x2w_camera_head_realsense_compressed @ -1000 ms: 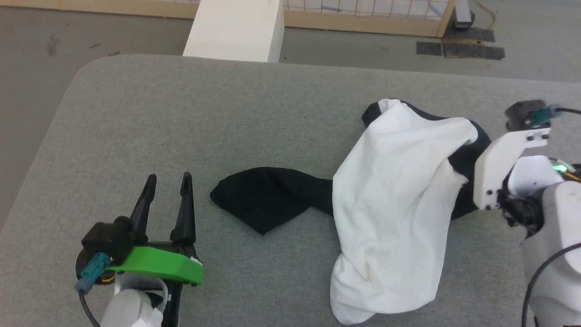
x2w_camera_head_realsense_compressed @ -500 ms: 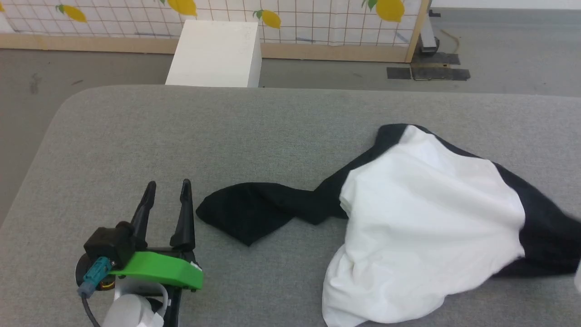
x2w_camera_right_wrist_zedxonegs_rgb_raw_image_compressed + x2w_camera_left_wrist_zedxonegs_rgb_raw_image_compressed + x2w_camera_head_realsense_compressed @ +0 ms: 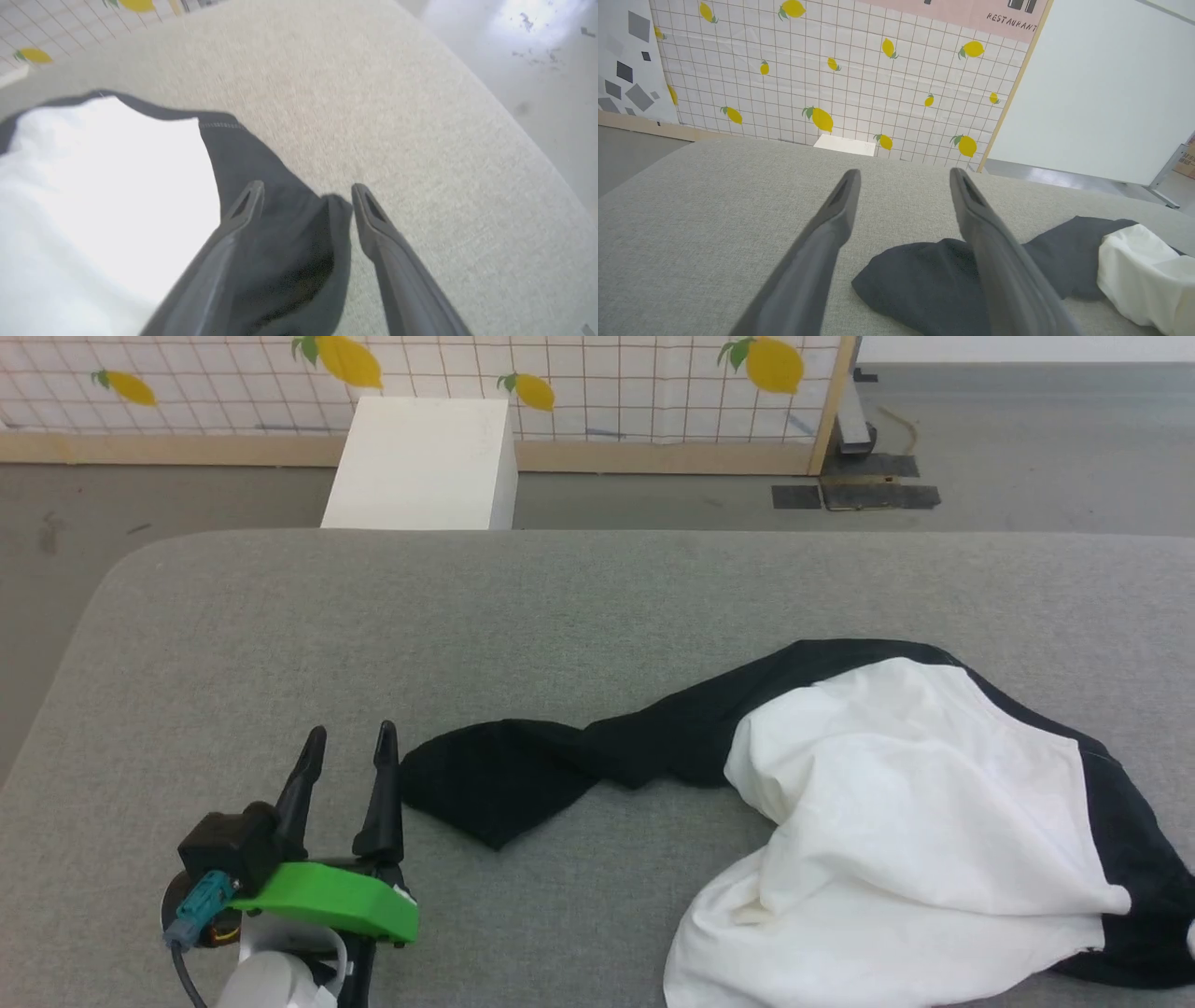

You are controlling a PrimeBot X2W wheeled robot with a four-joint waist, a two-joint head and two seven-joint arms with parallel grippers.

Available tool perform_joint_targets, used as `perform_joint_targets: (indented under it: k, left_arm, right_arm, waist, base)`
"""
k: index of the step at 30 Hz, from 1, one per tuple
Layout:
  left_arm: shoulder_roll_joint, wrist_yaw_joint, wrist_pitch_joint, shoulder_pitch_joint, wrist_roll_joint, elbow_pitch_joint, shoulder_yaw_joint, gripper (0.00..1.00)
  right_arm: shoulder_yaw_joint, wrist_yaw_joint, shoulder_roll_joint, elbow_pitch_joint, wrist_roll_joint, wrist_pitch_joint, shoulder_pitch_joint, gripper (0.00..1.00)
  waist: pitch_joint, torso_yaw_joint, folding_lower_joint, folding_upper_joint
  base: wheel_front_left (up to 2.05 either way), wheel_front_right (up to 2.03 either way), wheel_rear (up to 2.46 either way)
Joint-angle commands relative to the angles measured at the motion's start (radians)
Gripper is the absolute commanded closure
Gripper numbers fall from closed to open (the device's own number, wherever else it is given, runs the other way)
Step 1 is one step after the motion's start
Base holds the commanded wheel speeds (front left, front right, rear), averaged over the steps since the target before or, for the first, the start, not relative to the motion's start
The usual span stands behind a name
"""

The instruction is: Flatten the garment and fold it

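Left wrist view has the one bit of readable text: "RESTAURANT" in dark caps on a pink strip (image 3: 1011,21) at the top of the lemon-print grid panel (image 3: 859,70); two dark marks above it are cut off by the frame, can't read them. Left gripper (image 3: 904,172) is spread wide w/ nothing between the fingers, well above the grey counter (image 3: 560,597), and its right finger hides part of the black sleeve (image 3: 495,779) just beside it. The garment (image 3: 915,821) lies bunched on the counter's right half, white body heaped up, black sleeve trailing toward the left gripper; in the head view its bottom and right edges run out of frame. Right wrist view is blurred. Right gripper (image 3: 307,185) is also parted and gripping nothing, fingers either side of a dark fold at the garment's edge; touching or not, can't tell. White box (image 3: 420,462) stands on the floor behind the counter, partly hidden by the counter's far edge.
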State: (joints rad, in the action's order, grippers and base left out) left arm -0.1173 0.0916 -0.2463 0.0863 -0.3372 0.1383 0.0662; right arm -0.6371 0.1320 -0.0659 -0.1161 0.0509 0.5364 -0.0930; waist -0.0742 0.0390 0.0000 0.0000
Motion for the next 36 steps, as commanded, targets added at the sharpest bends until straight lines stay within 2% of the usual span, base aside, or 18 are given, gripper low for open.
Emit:
perform_joint_targets:
  k: [1,5,9,13,18,22,26,30,36]
  left_arm:
    - [0.003,0.002,0.009,-0.003,-0.005,0.002,0.001,0.0]
    - [0.015,0.004,0.047,0.029,-0.036,0.008,0.013,0.0]
    - [0.026,0.008,0.145,0.118,-0.059,0.045,0.054,0.0]
    - [0.032,0.021,0.316,0.265,-0.085,0.113,0.136,0.0]
    - [0.032,0.032,0.658,0.463,-0.079,0.24,0.284,0.0]
    - [0.036,0.034,0.89,0.585,-0.076,0.328,0.368,0.0]
    - [0.031,0.036,1.045,0.663,-0.05,0.403,0.437,0.0]
    - [0.019,0.038,1.13,0.696,-0.035,0.464,0.501,0.0]
    - [0.004,0.039,1.14,0.673,-0.045,0.52,0.58,0.0]
  right_arm:
    - [0.01,-0.001,0.002,0.026,0.043,-0.061,-0.033,0.0]
    - [0.051,-0.001,0.008,0.116,0.137,-0.221,-0.052,0.0]
    - [0.089,-0.001,0.013,0.18,0.185,-0.308,-0.024,0.0]
    - [0.125,-0.001,0.015,0.213,0.213,-0.334,0.012,0.0]
    - [0.163,-0.001,0.015,0.213,0.242,-0.34,0.031,0.0]
    - [0.185,-0.001,0.015,0.215,0.241,-0.345,0.03,0.0]
    - [0.201,-0.001,0.015,0.219,0.249,-0.354,0.028,0.0]
    - [0.208,-0.001,0.016,0.218,0.251,-0.36,0.019,0.0]
    - [0.206,-0.001,0.016,0.226,0.233,-0.367,0.01,0.0]
  waist:
    - [0.009,-0.01,0.0,0.0]
    - [0.02,-0.024,0.0,0.0]
    - [0.022,-0.036,0.0,0.0]
    - [0.011,-0.049,0.0,0.0]
    - [-0.026,-0.075,0.0,0.0]
    - [-0.066,-0.1,0.0,0.0]
    - [-0.103,-0.124,0.0,0.0]
    - [-0.136,-0.14,0.0,0.0]
    - [-0.165,-0.143,0.0,0.0]
  base:
    - [0.0,0.0,0.0]
    - [0.0,0.0,0.0]
    - [0.0,0.0,0.0]
    - [0.0,0.0,0.0]
    - [0.0,0.0,0.0]
    - [0.0,0.0,0.0]
    - [0.0,0.0,0.0]
    - [0.0,0.0,0.0]
    - [0.0,0.0,0.0]
